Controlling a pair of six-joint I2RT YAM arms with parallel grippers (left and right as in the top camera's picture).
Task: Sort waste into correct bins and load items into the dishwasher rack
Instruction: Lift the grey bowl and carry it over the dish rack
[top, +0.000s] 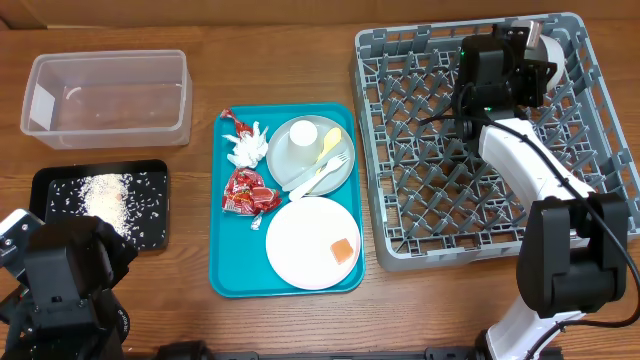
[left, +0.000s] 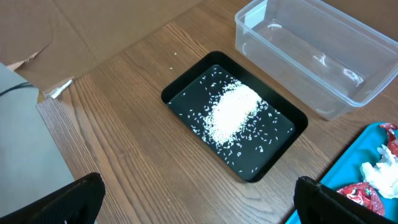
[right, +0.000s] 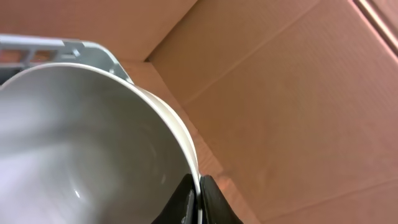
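At the near left corner of the worktop (top: 190, 310) the left gripper (left: 199, 202) hangs with its fingers (left: 62, 199) spread wide apart, holding nothing, above the wood just short of the black tray (top: 40, 200). That tray lies flat with a heap of white rice (top: 103, 192) in its middle and loose grains scattered around the heap. Just beyond it, at the far left, stands the clear tub (top: 105, 95), with no waste to be seen in it. To the right of both lies a teal serving tray (top: 225, 270). On its far left part sits the crumpled white napkin (top: 247, 147), and just nearer than that the red wrapper (top: 248, 192). Beside them is the grey plate (top: 285, 178), carrying the small white cup (top: 303, 140), the yellow spoon (top: 328, 145) and the fork (top: 322, 175), the fork's end reaching over the plate's near edge. At the near end of the teal tray rests the white plate (top: 300, 245) with the orange cube (top: 343, 250) on its right side. Further right stands the big grey rack (top: 420, 200), its pegs upright. The right arm reaches from the near right corner across the rack to its far right corner, where the right gripper (right: 199, 199) is pinched together on the rim of the white bowl (right: 81, 137). The bowl is tilted on edge, its hollow facing the wrist camera, at the rack's corner; whether it rests on the pegs I cannot tell.
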